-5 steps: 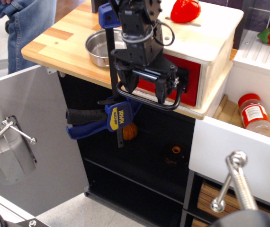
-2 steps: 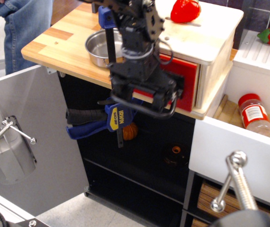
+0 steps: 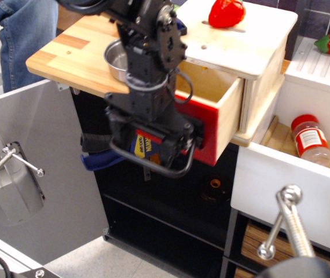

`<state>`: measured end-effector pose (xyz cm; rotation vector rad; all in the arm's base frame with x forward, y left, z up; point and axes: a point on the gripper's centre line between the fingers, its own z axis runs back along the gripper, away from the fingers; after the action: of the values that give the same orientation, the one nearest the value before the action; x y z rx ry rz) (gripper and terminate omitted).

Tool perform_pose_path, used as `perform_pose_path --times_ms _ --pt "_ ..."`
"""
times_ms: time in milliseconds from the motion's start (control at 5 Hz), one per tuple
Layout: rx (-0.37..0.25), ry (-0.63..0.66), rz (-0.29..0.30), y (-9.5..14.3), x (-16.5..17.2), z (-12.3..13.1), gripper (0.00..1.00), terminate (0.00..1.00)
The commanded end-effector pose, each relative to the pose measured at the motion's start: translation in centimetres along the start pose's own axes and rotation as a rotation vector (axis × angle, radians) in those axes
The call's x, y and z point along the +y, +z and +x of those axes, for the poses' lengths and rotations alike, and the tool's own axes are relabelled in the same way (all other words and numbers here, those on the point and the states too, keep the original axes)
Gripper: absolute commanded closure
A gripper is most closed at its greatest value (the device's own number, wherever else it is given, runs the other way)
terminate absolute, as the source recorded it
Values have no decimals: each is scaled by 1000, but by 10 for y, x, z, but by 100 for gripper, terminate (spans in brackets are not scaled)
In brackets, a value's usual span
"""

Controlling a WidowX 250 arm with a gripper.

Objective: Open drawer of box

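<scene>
1. Since the earlier frames the drawer (image 3: 220,119) has slid well out of the box (image 3: 252,52), toward the lower left of the frame; its red front, flush with the box a second ago, now hangs past the counter edge with the pale plywood side and open interior exposed.
2. Gripper (image 3: 153,147) has travelled with it, from frame centre to lower and further left, and now covers most of the blue clamp (image 3: 145,145) that was plainly visible before.
3. Claw is open, hooked inside the black loop handle (image 3: 153,165); fingers sit spread behind the bar, and the lower curve of the loop shows below them.
4. Box itself is unmoved at upper right on the wooden counter (image 3: 66,55), red pepper (image 3: 226,13) on its top.
5. Steel bowl (image 3: 116,58) at upper centre-left is partly hidden behind the arm.
6. White drawer (image 3: 292,179) at right is open as before, with the red-lidded jar (image 3: 310,139) lying inside.
7. Person in jeans (image 3: 23,29) stands at upper left, shifted slightly left.
</scene>
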<state>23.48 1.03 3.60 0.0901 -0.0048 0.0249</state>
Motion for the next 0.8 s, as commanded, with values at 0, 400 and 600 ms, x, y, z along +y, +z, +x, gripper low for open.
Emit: perform_pose_path --times_ms 0,400,600 --pt "72 -64 68 7 0 -14 0 0" --pt "193 -75 30 7 0 -13 0 0" --pt "158 -79 8 10 0 -12 0 0"
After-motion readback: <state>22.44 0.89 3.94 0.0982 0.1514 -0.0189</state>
